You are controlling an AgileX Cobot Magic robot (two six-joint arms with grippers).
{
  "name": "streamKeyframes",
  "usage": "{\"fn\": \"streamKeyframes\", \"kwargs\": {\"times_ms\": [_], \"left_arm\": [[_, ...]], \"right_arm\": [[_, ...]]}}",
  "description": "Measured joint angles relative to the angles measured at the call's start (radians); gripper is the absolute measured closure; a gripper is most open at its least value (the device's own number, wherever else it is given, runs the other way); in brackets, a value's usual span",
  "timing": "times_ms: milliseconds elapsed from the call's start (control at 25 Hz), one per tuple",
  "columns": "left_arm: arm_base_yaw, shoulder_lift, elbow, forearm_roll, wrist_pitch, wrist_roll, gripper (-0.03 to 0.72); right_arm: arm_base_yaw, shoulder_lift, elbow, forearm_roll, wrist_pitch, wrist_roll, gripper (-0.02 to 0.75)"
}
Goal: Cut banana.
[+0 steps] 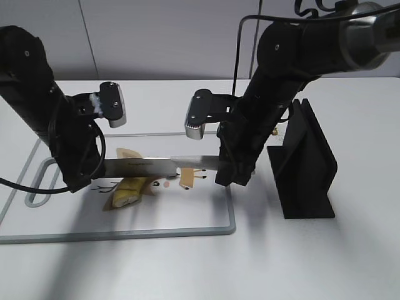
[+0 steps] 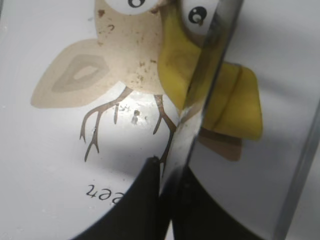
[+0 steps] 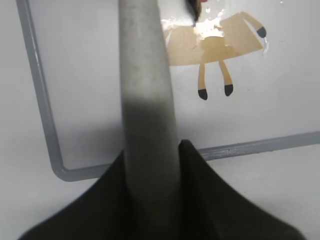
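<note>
A yellow banana [image 1: 128,190] lies on the white cutting board [image 1: 156,232], with part of it [image 1: 129,153] showing beyond the knife. The knife [image 1: 147,165] lies level across and just above the banana. My right gripper [image 1: 228,173] is shut on the knife's grey handle [image 3: 147,100]. My left gripper [image 1: 87,173] is shut on the blade's far end [image 2: 187,130]. In the left wrist view the blade crosses the banana [image 2: 235,100], and the left gripper [image 2: 167,172] pinches it from both sides.
The board has a grey rim [image 3: 45,110] and printed cartoon animals [image 2: 125,45]. A black knife stand [image 1: 306,162] stands on the table to the right of the board, close to my right arm. A grey wall runs behind.
</note>
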Motion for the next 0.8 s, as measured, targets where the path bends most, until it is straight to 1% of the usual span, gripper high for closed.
{"fn": "streamKeyframes", "kwargs": {"times_ms": [280,520,800], "left_arm": [[0.0,0.017,-0.012,0.007,0.001,0.001,0.648],[0.0,0.047,-0.007,0.014,-0.04,0.004,0.648],[0.003,0.084,-0.011,0.006,-0.039,0.002,0.648]], "right_arm": [[0.0,0.042,-0.003,0.002,-0.009,0.0,0.554],[0.0,0.091,-0.005,0.004,-0.051,-0.003,0.55],[0.0,0.104,-0.013,0.003,-0.05,-0.004,0.549]]}}
